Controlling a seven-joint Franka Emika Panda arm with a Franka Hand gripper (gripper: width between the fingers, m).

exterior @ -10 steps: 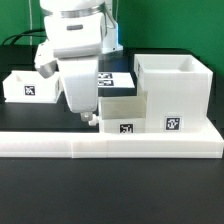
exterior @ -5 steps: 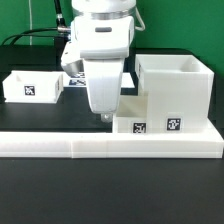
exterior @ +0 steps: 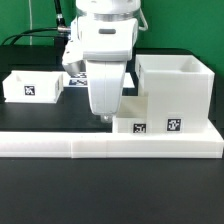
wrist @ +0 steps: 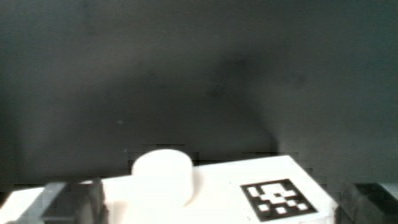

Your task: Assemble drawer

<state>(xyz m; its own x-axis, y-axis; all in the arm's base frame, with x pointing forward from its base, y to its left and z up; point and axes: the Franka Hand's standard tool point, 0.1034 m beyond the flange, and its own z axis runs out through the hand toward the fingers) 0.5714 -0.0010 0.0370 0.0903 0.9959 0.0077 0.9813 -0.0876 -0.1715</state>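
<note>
Standing here, I judge the work to be well under way. The drawer is already partly inside its housing.

The large white plastic cube-like housing [exterior: 175,92] stands against the long low white border wall [exterior: 110,147], which runs along the edge of the bench nearest in the exterior view. The housing is toward that view's right end of the wall, and one open side seems turned upward. Its top is empty as far as I can see.

A small shallow white tray with a black-and-white tag [exterior: 135,118] sits partly inside the housing, sticking out on the exterior view's left of it. It is also against the wall and seems to enter the housing's side. A second small white tray [exterior: 30,86] waits well apart, toward the bench's edge on the exterior view's left and farther from the wall.

The robot's two-finger gripper [exterior: 103,116] hangs low over the near tray. In the wrist view its dark fingers [wrist: 63,200] stand far apart. The tray's front with its round white knob [wrist: 164,175] lies between them, and a gap shows on at least one side. So the pincer is spread wide, and I believe it has hold of nothing.

What is left, in my opinion, is to push the near tray the rest of the way into the housing.
</note>
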